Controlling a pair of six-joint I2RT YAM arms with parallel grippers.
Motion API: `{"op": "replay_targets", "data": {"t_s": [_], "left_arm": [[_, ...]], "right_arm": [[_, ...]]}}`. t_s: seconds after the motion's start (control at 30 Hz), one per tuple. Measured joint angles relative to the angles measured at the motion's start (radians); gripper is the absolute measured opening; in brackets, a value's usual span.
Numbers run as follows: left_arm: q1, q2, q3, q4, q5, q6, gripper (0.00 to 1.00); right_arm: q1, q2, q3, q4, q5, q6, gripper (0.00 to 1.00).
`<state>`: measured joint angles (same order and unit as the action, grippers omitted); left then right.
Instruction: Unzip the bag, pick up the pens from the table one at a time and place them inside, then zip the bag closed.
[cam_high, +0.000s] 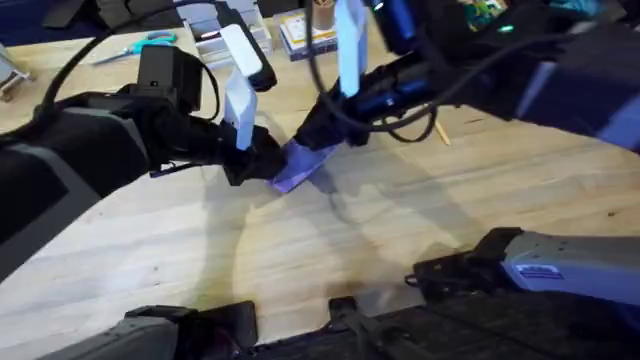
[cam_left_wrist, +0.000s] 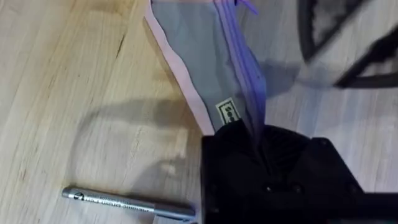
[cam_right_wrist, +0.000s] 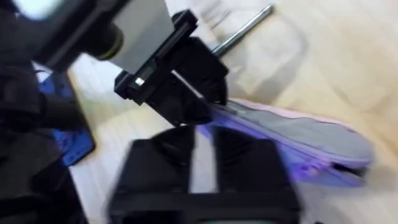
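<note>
The lavender bag (cam_high: 300, 165) is near the table's (cam_high: 300, 250) middle, one end raised. My left gripper (cam_high: 250, 160) is shut on that end. In the left wrist view the bag (cam_left_wrist: 205, 68) stretches away from the gripper (cam_left_wrist: 249, 134), and the silvery pen (cam_left_wrist: 124, 204) lies on the wood beside it. My right gripper (cam_high: 315, 135) hovers over the bag's far side. In the right wrist view a narrow gap shows between its fingers (cam_right_wrist: 158, 162), which sit just short of the bag (cam_right_wrist: 298, 134), with the silvery pen (cam_right_wrist: 242, 31) beyond. The yellow pen (cam_high: 440, 130) lies to the right.
Teal-handled scissors (cam_high: 150, 40) lie at the back left. Boxes and small items (cam_high: 300, 30) stand along the back edge. Bare wood stretches across the front of the table between the two arm bases.
</note>
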<state>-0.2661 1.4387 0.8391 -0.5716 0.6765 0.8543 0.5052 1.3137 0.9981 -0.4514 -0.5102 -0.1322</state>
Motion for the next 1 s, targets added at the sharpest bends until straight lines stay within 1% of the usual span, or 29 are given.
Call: {"op": "replay_targets", "data": {"t_s": [0.17, 0.2, 0.27, 0.37, 0.6, 0.73, 1.0], "left_arm": [[0.0, 0.0, 0.0, 0.0, 0.0, 0.0, 0.042], [0.0, 0.0, 0.0, 0.0, 0.0, 0.0, 0.042], [0.0, 0.0, 0.0, 0.0, 0.0, 0.0, 0.042], [0.0, 0.0, 0.0, 0.0, 0.0, 0.0, 0.042], [0.0, 0.0, 0.0, 0.0, 0.0, 0.0, 0.042], [0.0, 0.0, 0.0, 0.0, 0.0, 0.0, 0.042], [0.0, 0.0, 0.0, 0.0, 0.0, 0.0, 0.042]], "right_arm": [[-0.009, -0.104, 0.002, -0.016, 0.098, 0.029, 0.865], [-0.009, -0.128, 0.003, -0.027, 0.124, 0.032, 0.966], [-0.009, -0.174, 0.004, -0.057, 0.173, 0.052, 0.996], [-0.009, -0.232, 0.007, -0.124, 0.234, 0.082, 0.997], [-0.009, -0.311, 0.007, -0.247, 0.317, 0.108, 0.998], [-0.009, -0.333, 0.008, -0.272, 0.35, 0.111, 0.997], [-0.009, -0.334, 0.008, -0.289, 0.388, 0.111, 0.998]]}}
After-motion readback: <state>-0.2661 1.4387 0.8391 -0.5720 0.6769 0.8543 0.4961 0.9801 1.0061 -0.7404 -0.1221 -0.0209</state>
